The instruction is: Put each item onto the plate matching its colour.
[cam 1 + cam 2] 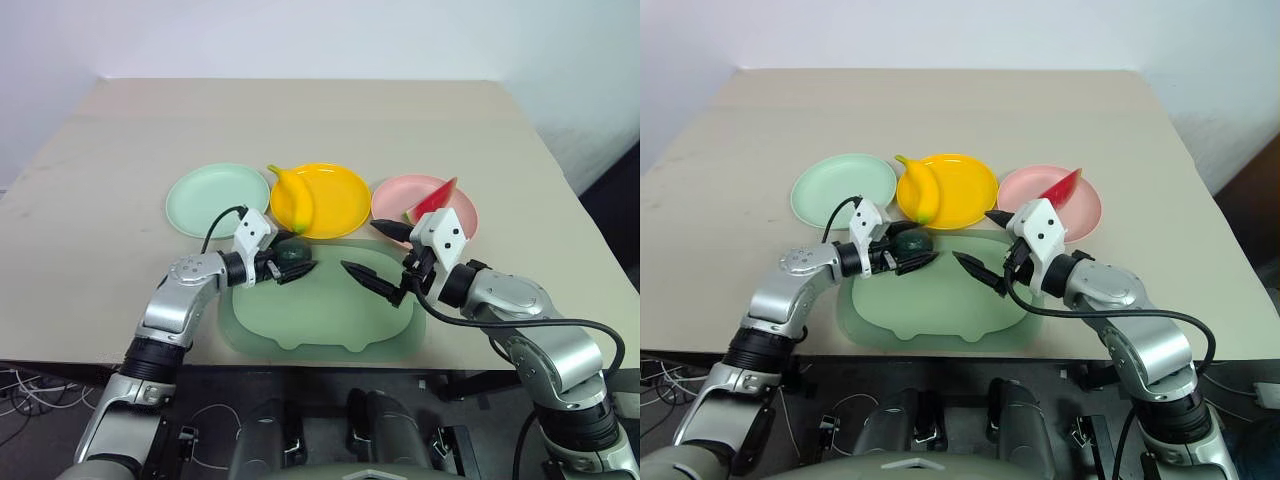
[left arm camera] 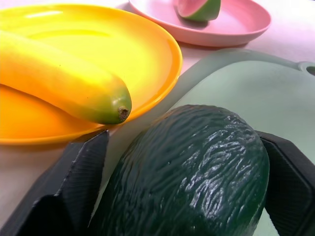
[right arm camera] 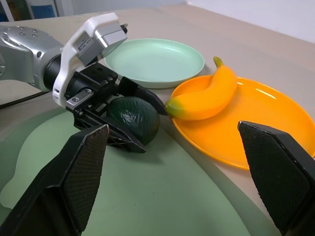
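From the head views you see the left tool [image 1: 284,262] straddling the avocado [image 1: 294,251] at the tray's [image 1: 330,310] edge nearest the yellow plate [image 1: 335,200]; the right tool [image 1: 377,255] hangs over the tray, spread wide, holding nothing. The left wrist view puts a finger [image 2: 81,172] on each side of the avocado, though contact is unclear. The right wrist view adds the mint plate [image 3: 155,61], bare, beyond the tray, and the banana [image 3: 204,98] on the yellow plate.
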Available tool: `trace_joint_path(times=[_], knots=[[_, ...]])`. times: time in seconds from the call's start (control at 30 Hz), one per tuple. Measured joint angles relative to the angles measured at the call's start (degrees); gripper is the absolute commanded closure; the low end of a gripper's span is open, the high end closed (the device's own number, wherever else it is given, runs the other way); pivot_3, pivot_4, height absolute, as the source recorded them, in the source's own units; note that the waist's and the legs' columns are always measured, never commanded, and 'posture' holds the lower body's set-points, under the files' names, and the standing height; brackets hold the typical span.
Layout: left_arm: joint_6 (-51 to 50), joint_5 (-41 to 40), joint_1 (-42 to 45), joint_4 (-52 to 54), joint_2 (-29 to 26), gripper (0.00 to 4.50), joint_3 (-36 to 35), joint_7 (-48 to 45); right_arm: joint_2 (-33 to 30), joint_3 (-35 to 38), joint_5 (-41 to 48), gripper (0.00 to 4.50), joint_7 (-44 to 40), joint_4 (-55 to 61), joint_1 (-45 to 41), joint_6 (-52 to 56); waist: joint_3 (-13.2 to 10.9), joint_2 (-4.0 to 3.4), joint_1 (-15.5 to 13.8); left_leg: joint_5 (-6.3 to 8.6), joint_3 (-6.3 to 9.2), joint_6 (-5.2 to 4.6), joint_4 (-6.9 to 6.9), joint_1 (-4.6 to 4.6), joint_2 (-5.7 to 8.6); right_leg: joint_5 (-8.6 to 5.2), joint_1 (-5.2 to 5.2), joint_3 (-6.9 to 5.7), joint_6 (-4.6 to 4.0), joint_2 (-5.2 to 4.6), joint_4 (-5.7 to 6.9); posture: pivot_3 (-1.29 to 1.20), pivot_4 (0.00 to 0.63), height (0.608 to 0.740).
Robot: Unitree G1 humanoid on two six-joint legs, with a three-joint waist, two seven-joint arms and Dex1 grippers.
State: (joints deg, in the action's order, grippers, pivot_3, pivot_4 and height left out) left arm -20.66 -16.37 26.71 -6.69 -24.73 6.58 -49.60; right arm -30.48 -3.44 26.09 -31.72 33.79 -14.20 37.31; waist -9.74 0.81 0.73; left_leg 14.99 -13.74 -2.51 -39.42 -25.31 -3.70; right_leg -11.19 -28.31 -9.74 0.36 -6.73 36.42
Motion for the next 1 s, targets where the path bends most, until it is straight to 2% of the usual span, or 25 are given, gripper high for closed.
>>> trace_joint_path(times=[0.1, 0.3, 0.4, 0.57, 0.73, 1.0], knots=[[0.0, -0.01, 0.85, 0.02, -0.02, 1.0, -0.06, -0.63, 0.0, 0.0, -0.06, 0.0, 0.21, 0.0, -0.4, 0.0, 0.01, 0.0, -0.01, 0.0, 0.02, 0.0, -0.07, 0.0, 0.0, -0.01, 0.04, -0.01, -0.01, -0.01, 0.01, 0.0, 0.15, 0.696], [-0.22, -0.62, 0.74, 0.33, -0.06, 1.04, -1.08, -1.12, 0.01, -0.01, -0.18, 0.0, 0.38, -0.01, -0.43, -0.05, 0.01, 0.0, 0.06, 0.01, 0.05, -0.01, -0.1, 0.0, -0.01, -0.01, 0.05, -0.02, 0.0, 0.0, 0.05, 0.0, 0.15, 0.696], [-1.48, -2.18, 0.42, 1.57, -0.56, 1.04, -4.25, 0.43, 0.07, -0.08, -0.42, 0.0, 0.38, -0.03, -0.44, -0.14, 0.0, 0.01, 0.11, 0.01, 0.06, -0.02, -0.14, -0.01, -0.01, 0.02, 0.03, -0.02, 0.04, 0.0, 0.11, 0.0, 0.15, 0.696], [-2.42, -4.21, -0.58, 3.33, -5.02, 1.04, -11.21, 2.4, 0.11, -0.12, -0.78, 0.0, 0.2, -0.2, -0.42, -0.49, 0.0, 0.01, 0.22, 0.02, 0.07, -0.02, -0.16, -0.01, -0.02, 0.0, 0.01, -0.03, 0.06, -0.01, 0.19, 0.0, 0.15, 0.696], [-3.54, -5.27, -1.08, 3.12, -6.73, 1.04, -14.75, 5.22, 0.14, -0.14, -1.03, 0.0, -0.69, -0.44, -0.42, -1.26, -0.01, 0.03, -0.09, 0.1, 0.09, -0.14, -0.4, -0.06, -0.02, -0.06, 0.07, -0.04, 0.0, -0.04, 0.24, 0.0, 0.15, 0.696], [5.2, 1.6, 8.5, -13.19, -6.99, 1.04, -16.16, 13.18, 0.25, -0.39, -1.21, 0.0, -2.04, -2.46, -0.97, -2.61, 0.0, 0.04, -0.1, 0.18, 0.08, -0.26, -0.55, -0.08, -0.02, -0.05, 0.1, -0.04, 0.0, -0.06, 0.3, 0.0, 0.15, 0.696]])
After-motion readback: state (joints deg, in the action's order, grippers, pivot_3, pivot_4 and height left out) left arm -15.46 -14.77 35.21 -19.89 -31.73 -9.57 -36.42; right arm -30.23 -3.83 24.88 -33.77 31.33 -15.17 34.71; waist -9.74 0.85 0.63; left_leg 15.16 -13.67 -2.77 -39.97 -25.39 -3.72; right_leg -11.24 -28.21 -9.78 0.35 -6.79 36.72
